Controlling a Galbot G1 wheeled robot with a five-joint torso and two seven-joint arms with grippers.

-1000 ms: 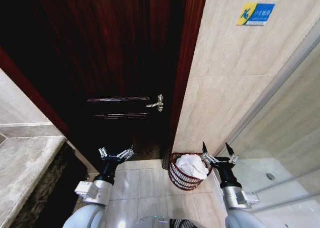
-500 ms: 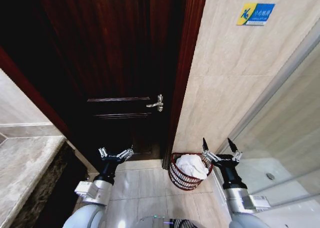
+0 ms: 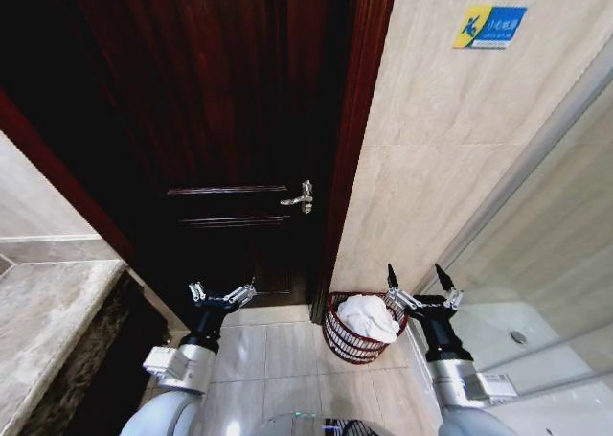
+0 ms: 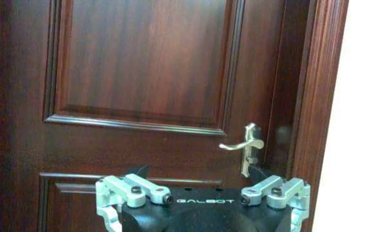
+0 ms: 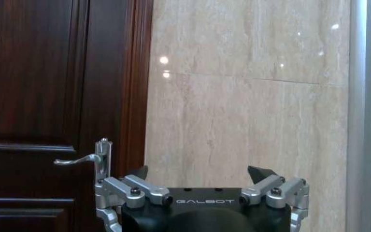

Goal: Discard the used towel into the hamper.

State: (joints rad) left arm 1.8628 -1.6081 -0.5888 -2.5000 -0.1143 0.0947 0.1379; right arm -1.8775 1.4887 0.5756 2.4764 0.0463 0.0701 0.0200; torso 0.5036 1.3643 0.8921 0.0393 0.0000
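Head view puts the hamper (image 3: 359, 329) on the tiled floor (image 3: 278, 359) at about 5 o'clock in the frame, standing upright against the foot of the beige wall (image 3: 441, 149), just beside the door frame (image 3: 356, 139). A crumpled white towel (image 3: 368, 316) lies inside it, heaped above the rim.

At the hamper's 3 o'clock, well above its rim, hangs the right gripper (image 3: 420, 281), jaws spread wide with nothing between them. From the right wrist view the same gripper (image 5: 203, 170) faces the wall (image 5: 250, 96), its two dark fingertips (image 5: 260, 172) well apart, with the door handle (image 5: 85, 159) off at its 9 o'clock.

At the hamper's 9 o'clock, well apart from it, the left gripper (image 3: 222, 295) is held over the floor before the dark door (image 3: 220, 120), jaws likewise spread and empty. Its wrist view shows the gripper (image 4: 198, 171) pointed at the door panel (image 4: 140, 63), the handle (image 4: 247, 145) at its 1 o'clock.

At 8 o'clock in the head view sits a stone counter (image 3: 48, 331); at 1 o'clock a blue sign (image 3: 489, 26) is fixed to the wall; a glass partition (image 3: 546, 292) stands at 4 o'clock
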